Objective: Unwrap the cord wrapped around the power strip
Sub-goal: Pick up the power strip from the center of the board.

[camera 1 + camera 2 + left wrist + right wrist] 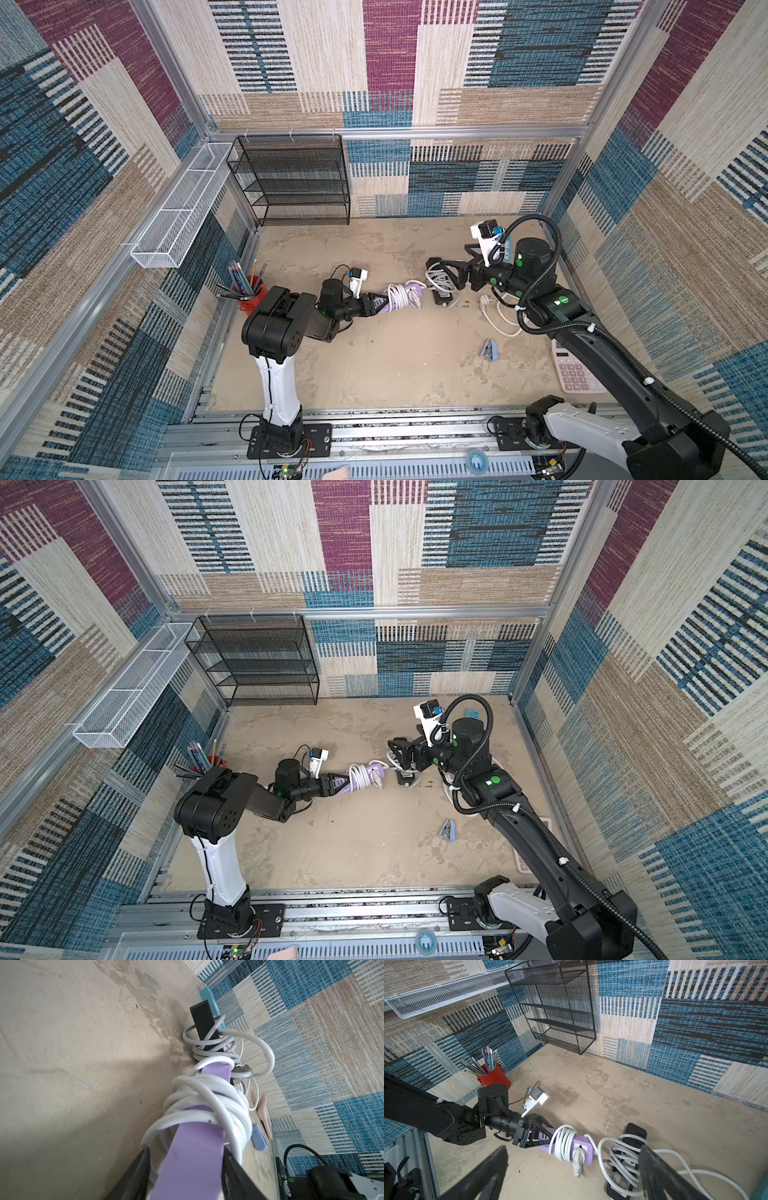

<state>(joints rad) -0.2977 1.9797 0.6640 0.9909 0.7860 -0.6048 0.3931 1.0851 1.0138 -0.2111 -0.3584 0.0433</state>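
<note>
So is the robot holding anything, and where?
The left gripper is still closing on the purple power strip's bare end; the right gripper is open, empty.

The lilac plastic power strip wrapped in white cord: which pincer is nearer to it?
Left. The left pincer has its jaws on either side of one end of the lilac power strip. The right pincer hangs open past the other end, over the black power strip.

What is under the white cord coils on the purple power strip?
The purple power strip shows at both ends of the white cord, one socket face visible. Its middle beneath the coils is covered.
</note>
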